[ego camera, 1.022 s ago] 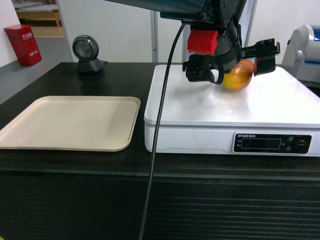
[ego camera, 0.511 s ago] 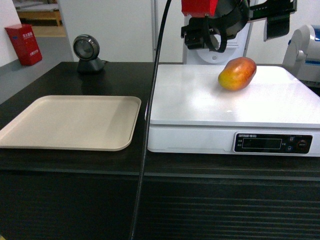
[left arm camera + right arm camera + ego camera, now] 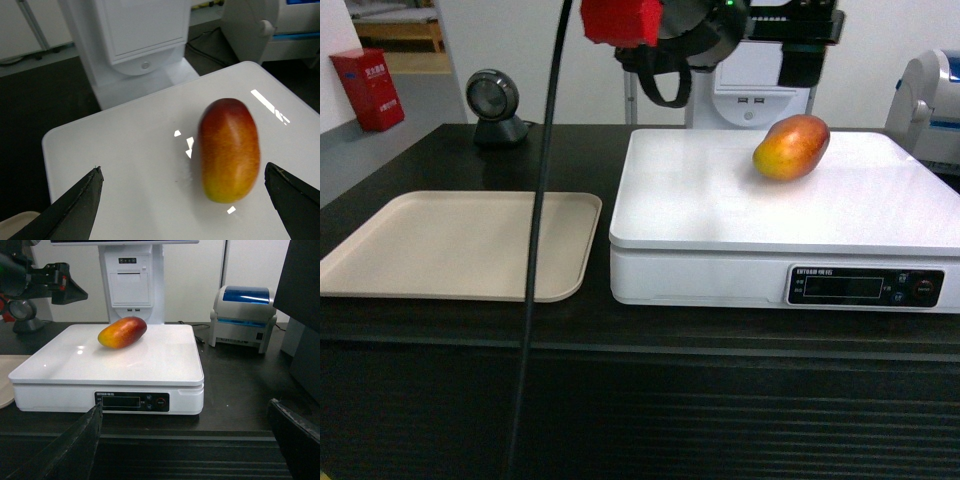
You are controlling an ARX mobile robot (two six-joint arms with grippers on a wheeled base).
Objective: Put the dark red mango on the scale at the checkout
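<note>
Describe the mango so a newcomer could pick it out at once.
On the black checkout stands a large white scale. The dark red mango lies on its glossy top toward the back, the only colourful fruit there, red at one end and yellow at the other.

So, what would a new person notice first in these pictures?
First the dark red mango, lying alone near the back of the white scale on the black checkout. Next, the open left gripper above the scale, and an empty beige tray left of it.

Bare scale (image 3: 720, 200) top beside mango (image 3: 791, 147)
</note>
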